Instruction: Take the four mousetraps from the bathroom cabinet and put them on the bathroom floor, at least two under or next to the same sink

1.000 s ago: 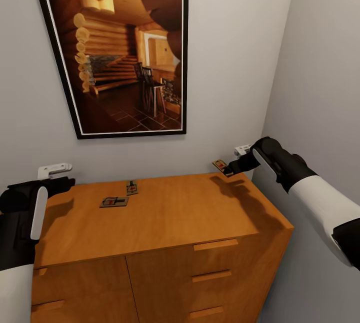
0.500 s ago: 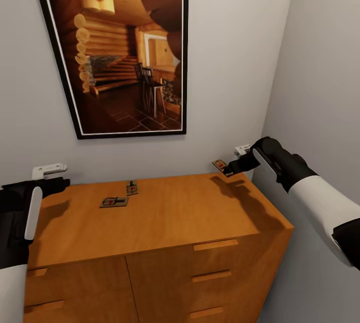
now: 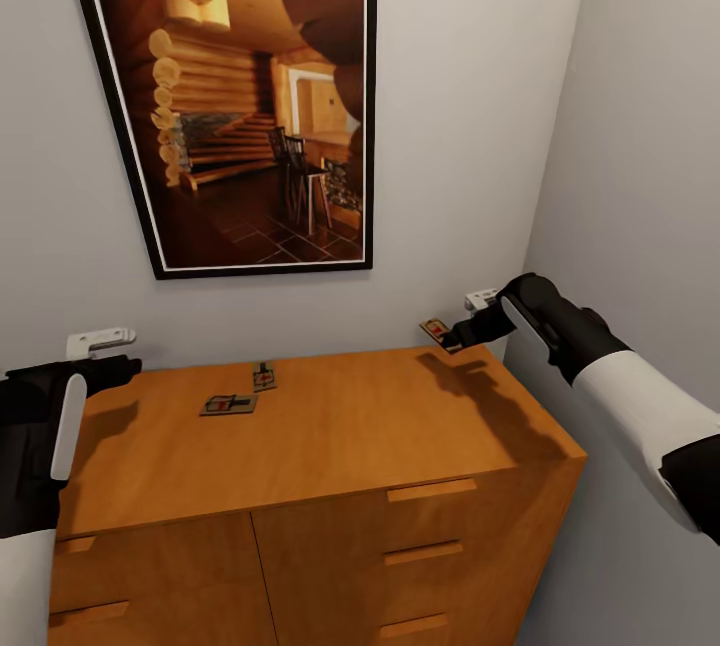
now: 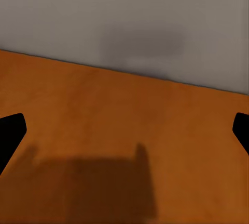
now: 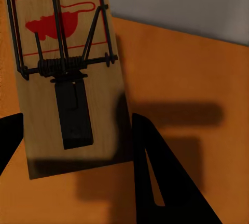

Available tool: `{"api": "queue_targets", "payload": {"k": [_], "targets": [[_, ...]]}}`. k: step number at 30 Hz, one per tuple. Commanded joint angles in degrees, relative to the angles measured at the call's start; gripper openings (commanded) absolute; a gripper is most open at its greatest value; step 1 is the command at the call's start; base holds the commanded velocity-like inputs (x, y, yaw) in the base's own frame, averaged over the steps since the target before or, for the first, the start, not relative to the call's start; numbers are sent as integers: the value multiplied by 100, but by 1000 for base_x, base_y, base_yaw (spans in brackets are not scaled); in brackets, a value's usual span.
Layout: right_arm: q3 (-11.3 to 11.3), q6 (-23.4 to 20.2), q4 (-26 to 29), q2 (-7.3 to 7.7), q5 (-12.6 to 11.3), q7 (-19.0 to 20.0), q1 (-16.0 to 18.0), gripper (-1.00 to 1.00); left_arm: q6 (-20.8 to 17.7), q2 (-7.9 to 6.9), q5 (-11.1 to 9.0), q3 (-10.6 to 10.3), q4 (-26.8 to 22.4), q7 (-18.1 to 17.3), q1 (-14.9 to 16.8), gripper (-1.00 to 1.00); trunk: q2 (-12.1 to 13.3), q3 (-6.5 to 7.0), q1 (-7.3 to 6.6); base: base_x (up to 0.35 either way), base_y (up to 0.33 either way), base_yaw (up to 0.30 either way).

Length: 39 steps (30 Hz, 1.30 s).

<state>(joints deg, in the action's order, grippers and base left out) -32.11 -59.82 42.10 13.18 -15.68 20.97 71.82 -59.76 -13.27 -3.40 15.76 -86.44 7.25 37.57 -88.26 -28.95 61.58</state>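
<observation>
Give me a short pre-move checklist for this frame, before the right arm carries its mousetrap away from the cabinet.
1. Right gripper shut on the held mousetrap: ok, the fingers close on the board's lower end in the right wrist view.
2. Held trap clear of the cabinet top: ok, it casts a shadow on the wood below it.
3. Left gripper free: ok, open, with bare wood between the fingers.
4. Traps left to fetch: two mousetraps on the cabinet top, lying flat; fourth trap: cannot tell.
5. Room at the right wall: cannot tell, the right arm runs close beside it.
</observation>
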Motion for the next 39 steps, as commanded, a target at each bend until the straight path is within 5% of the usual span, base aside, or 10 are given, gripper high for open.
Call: {"api": "queue_targets", "payload": {"k": [1,39], "targets": [[-24,-18,6,4,-33,5,8,-100,-24,2,-38,-2,-5,40,5,100,-4,-7,0,0,0,0],[-15,-18,0,9,-53,-2,8,-100,-24,197,-29,-11,-5,40,4,100,-4,-7,0,-77,0,18]]}}
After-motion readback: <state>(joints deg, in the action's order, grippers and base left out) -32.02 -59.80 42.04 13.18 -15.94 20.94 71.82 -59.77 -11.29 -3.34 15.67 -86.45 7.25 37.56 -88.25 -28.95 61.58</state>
